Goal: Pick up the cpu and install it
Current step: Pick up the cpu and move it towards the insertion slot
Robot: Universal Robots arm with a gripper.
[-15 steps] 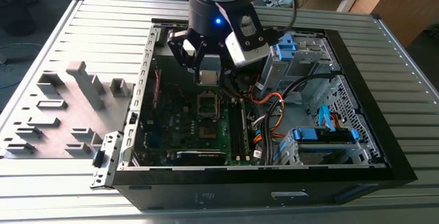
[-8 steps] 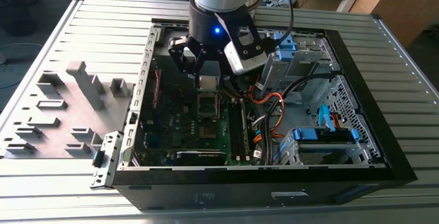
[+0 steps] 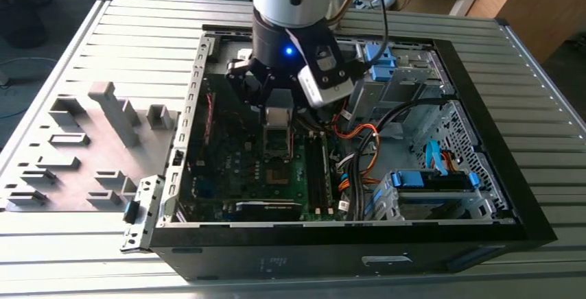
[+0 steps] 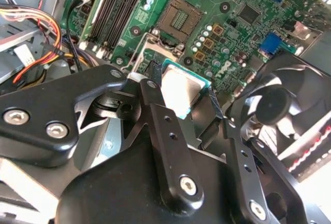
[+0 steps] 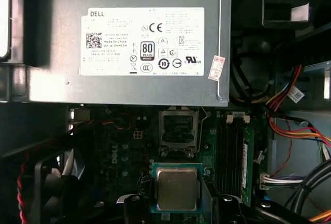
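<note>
Gripper (image 4: 182, 91) closed on cpu (image 5: 177, 188), over motherboard (image 4: 235, 40), near open socket (image 4: 178, 21), inside computer case (image 3: 348, 247).

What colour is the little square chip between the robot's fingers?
The cpu has a silver-grey top and a green edge, best seen in the first wrist view.

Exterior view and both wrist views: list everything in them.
computer case: one, black, open, on the table
fixture tray: one, grey, at the exterior view's left of the case
power-supply box: one, grey, inside the case
motherboard: one, green, inside the case
socket: one, dark, empty, on the motherboard
memory sticks: count unclear, dark, beside the socket
fan: one, black, at the motherboard's edge
cpu: one, silver-grey, held above the motherboard
gripper: one, black, shut on the cpu
</note>
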